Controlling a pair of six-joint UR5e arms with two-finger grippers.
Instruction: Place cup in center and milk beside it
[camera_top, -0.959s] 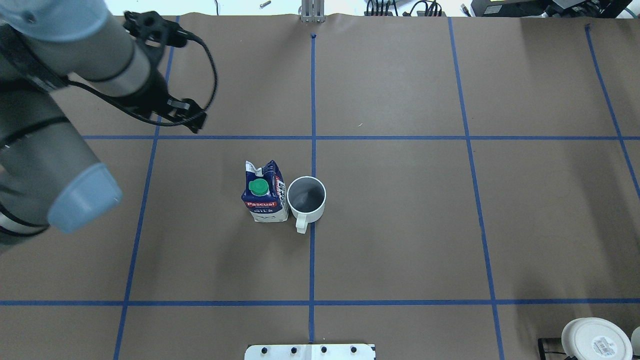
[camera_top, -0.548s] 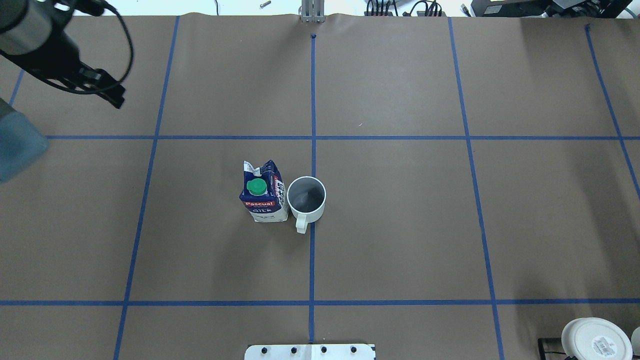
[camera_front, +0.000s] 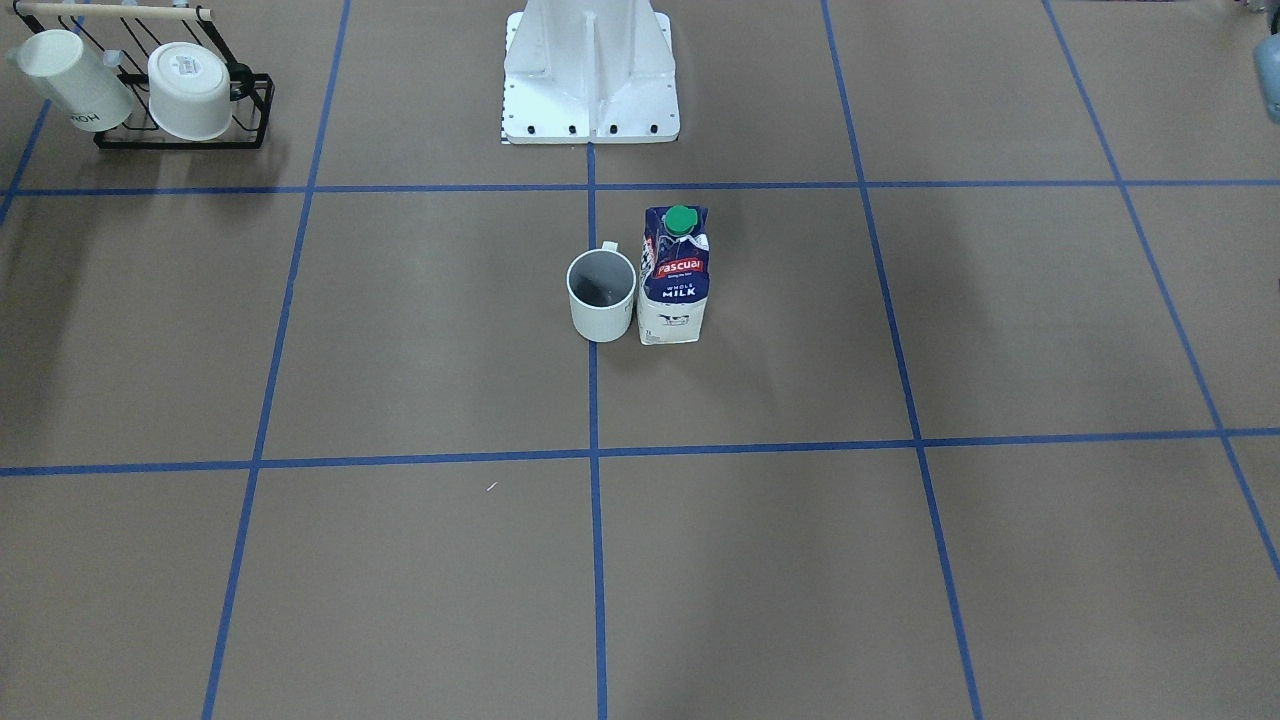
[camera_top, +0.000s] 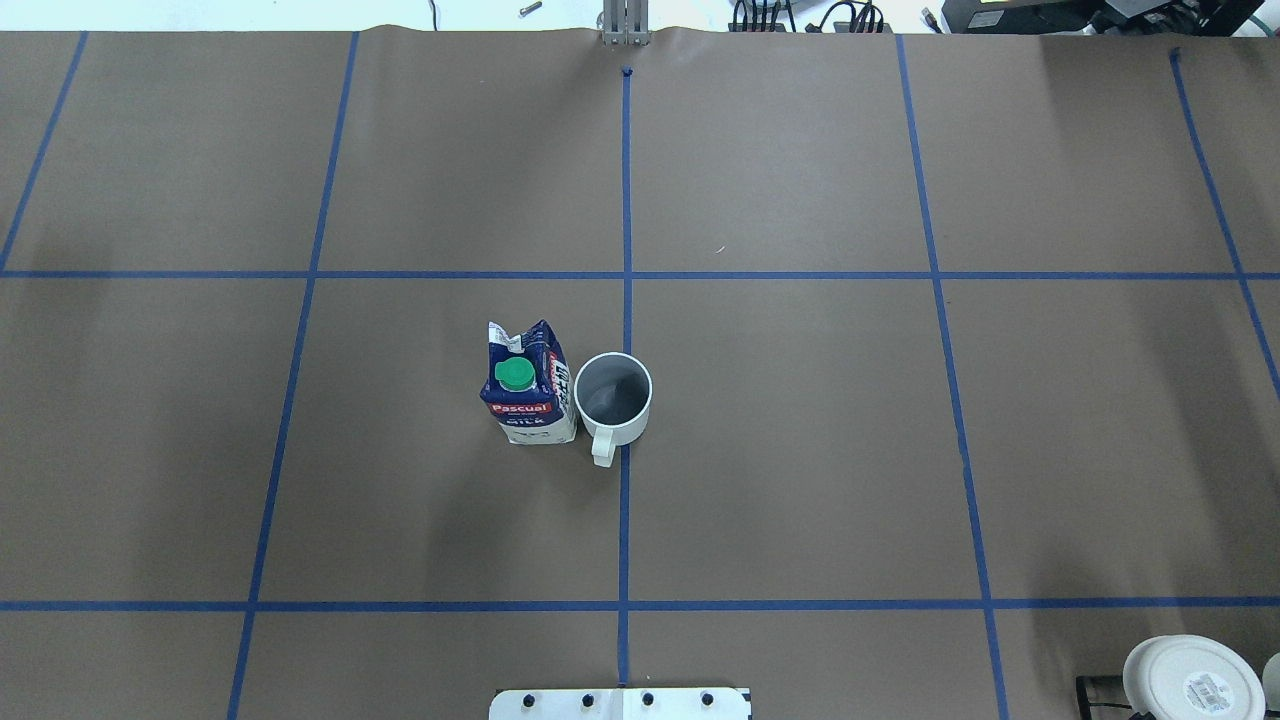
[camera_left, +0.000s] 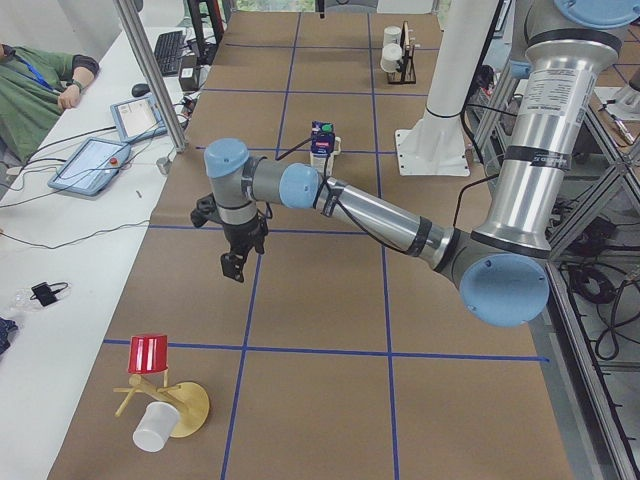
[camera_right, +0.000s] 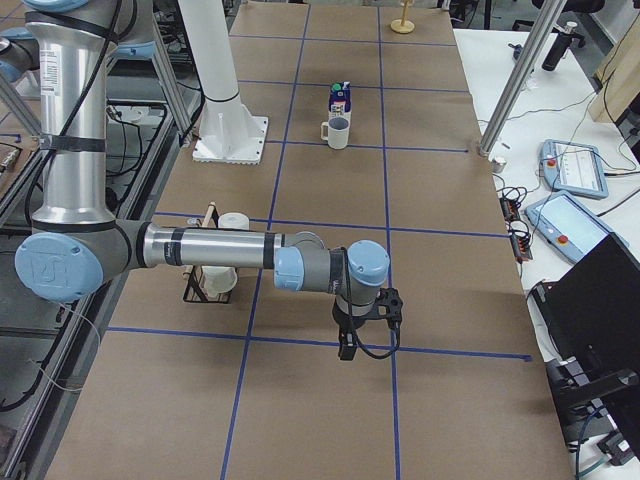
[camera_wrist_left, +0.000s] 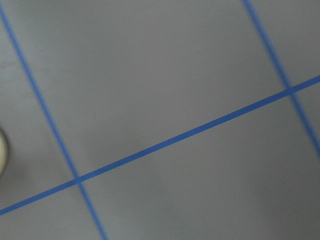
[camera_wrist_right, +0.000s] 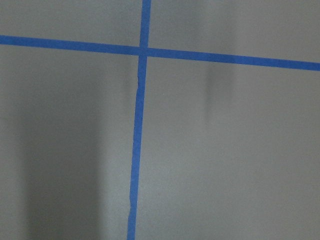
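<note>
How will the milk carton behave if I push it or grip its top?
The milk carton stands tall on a narrow base, so a high push would probably tip it; low, it may slide. Its top fold looks crumpled, suggesting soft card that dents when squeezed. Pushed toward the cup, it would likely shove that too.

Silver-grey tubular arms (camera_left: 380, 215) with pale-blue joint caps (camera_left: 505, 290) — black left tool (camera_left: 233, 266), white bolted base (camera_front: 590, 80).
</note>
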